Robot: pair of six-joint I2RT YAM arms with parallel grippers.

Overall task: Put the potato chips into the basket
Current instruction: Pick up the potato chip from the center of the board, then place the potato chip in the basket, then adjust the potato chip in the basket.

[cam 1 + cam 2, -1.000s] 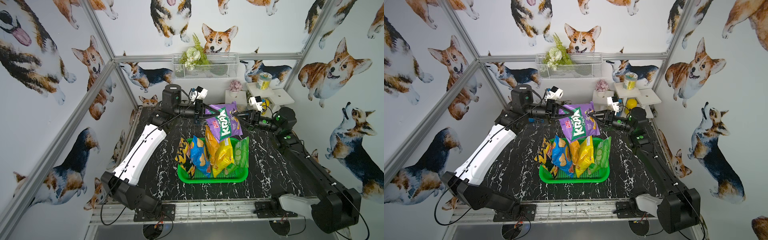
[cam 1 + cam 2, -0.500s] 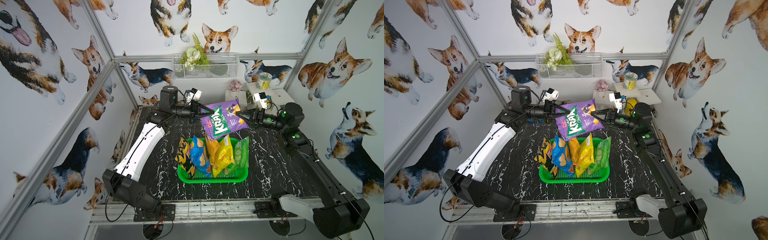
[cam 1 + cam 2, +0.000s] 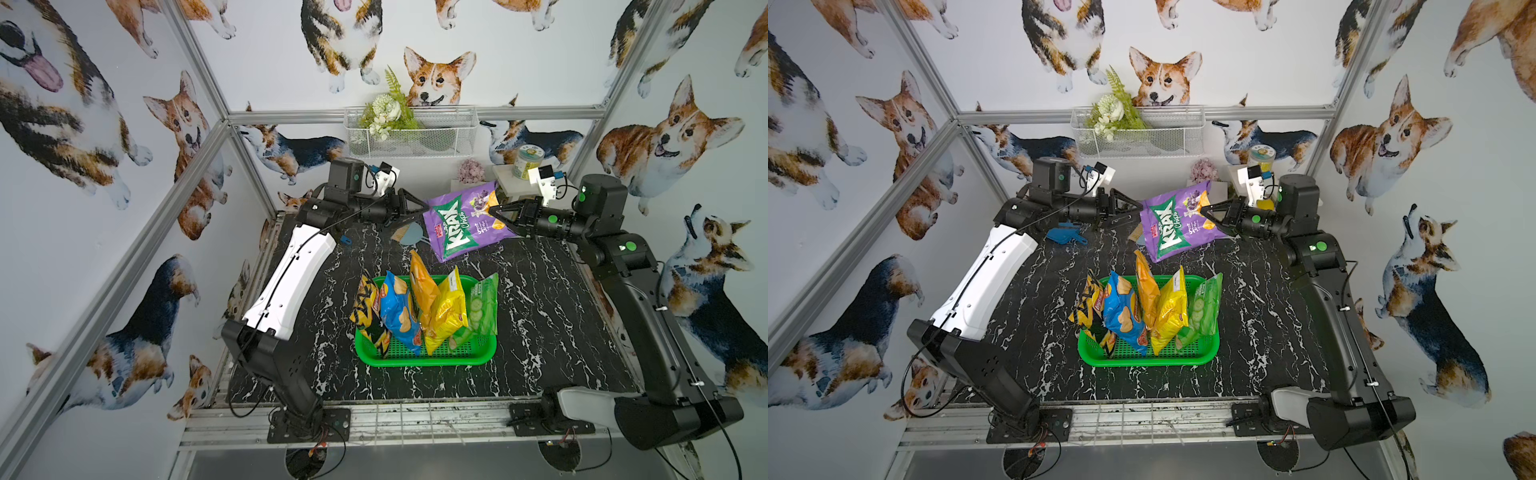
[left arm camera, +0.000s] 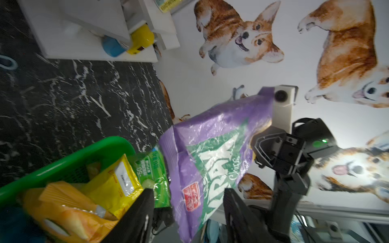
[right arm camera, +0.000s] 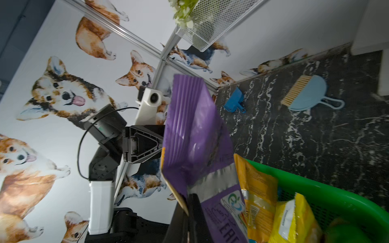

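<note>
Handover: purple Krax bag [image 3: 461, 222] now clamped by R gripper [image 3: 494, 212] (swung right); L gripper [image 3: 417, 212] has let go.

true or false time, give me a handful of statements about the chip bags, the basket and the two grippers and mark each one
1. The right gripper holds the purple Krax bag in the air. True.
2. The left gripper is clamped on that bag. False: its jaws stand apart on either side of the bag's edge.
3. Five bags stand in the green basket: the black-and-yellow bag, blue bag, orange bag, yellow bag and green bag. True.
4. The purple Krax bag is already inside the basket. False: it hangs above the table, beyond the basket's far rim.
5. A light blue dustpan lies on the table. True.
</note>
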